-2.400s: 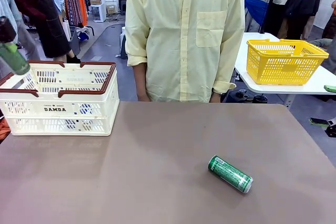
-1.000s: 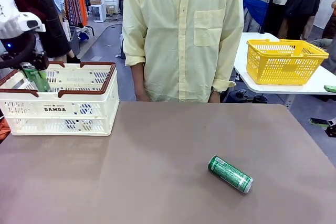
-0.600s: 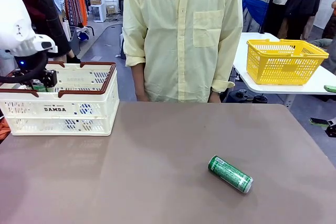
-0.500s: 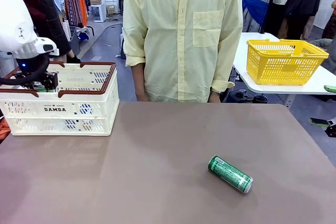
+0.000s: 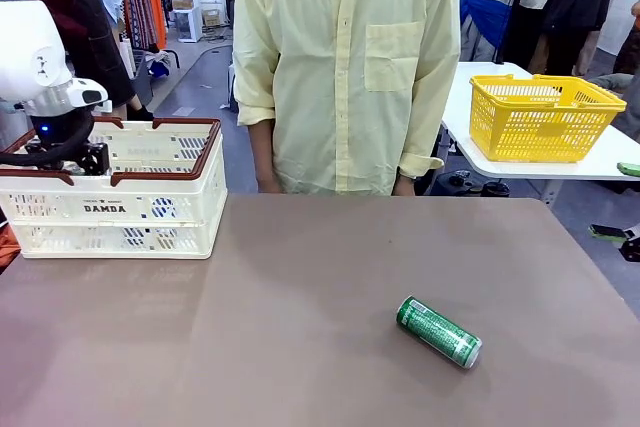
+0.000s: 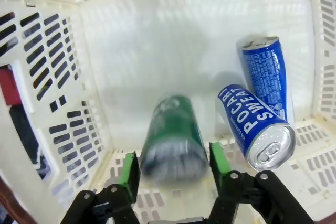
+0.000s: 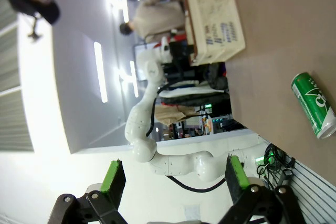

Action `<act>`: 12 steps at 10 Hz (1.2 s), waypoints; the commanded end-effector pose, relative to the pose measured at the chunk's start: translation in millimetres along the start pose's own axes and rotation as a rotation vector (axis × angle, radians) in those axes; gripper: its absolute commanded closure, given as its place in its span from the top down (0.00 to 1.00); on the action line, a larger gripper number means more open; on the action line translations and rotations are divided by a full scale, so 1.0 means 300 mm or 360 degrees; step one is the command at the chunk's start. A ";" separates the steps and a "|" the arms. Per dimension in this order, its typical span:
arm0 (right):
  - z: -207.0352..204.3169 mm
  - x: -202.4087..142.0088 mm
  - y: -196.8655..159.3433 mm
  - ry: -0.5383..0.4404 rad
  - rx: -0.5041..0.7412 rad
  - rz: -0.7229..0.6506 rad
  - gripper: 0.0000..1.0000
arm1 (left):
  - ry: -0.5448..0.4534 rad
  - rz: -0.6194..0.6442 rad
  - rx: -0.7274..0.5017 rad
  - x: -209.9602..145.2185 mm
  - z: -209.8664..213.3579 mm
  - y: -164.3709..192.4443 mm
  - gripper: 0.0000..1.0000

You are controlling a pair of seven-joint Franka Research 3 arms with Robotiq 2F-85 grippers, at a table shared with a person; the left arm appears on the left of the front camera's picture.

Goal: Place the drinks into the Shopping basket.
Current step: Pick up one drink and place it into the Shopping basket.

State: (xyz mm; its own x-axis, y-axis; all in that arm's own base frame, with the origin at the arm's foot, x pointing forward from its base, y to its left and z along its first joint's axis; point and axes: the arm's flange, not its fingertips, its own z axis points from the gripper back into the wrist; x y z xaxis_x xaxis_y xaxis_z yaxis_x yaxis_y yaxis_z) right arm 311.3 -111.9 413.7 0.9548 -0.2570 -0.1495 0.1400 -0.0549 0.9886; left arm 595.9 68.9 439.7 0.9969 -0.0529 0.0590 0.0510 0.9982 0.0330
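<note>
The cream Shopping basket [image 5: 110, 207] with a dark red rim stands at the table's far left. My left gripper [image 5: 72, 155] reaches down inside it. In the left wrist view my left gripper [image 6: 173, 161] is open, its green pads a little apart from a blurred green can [image 6: 170, 135] dropping between them toward the basket floor [image 6: 184, 24]. Two blue Pocari Sweat cans [image 6: 265, 74] [image 6: 252, 119] lie beside it. Another green can [image 5: 438, 331] lies on its side on the table's right part, also seen as the green can [image 7: 314, 104]. My right gripper [image 7: 173, 174] is open and holds nothing.
A person in a pale yellow shirt [image 5: 350, 67] stands at the far edge, hands behind the table. A yellow mesh basket [image 5: 540, 117] sits on a separate white table at the back right. Brown tabletop [image 5: 300, 327] spreads between the basket and the lying can.
My left arm lowered the green can from above the basket rim down into the basket. Its jaws have now spread and the can is slipping free.
</note>
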 end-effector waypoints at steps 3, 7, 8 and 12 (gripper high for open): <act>-0.001 0.001 0.017 -0.0001 0.0028 -0.0007 1.00 | -0.0160 0.0033 -0.0080 -0.042 0.132 0.053 1.00; -0.001 0.001 0.017 -0.0001 0.0028 -0.0007 1.00 | -0.0395 0.0049 -0.0591 -0.284 0.527 0.148 1.00; -0.001 0.001 0.017 -0.0001 0.0028 -0.0007 1.00 | -0.0465 0.0146 -0.0751 -0.369 0.594 0.169 1.00; -0.001 0.001 0.017 -0.0001 0.0028 -0.0007 1.00 | -0.0348 0.0656 -0.1519 -0.699 0.579 0.291 1.00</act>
State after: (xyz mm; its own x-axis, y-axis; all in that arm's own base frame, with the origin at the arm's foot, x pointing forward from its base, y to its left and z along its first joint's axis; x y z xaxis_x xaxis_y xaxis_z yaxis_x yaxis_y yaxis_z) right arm 311.6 -111.9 413.2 0.9547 -0.2564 -0.1512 0.1416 -0.0554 0.9884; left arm 391.8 158.1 618.7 0.9297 0.3490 0.1176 -0.1399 0.6301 -0.7638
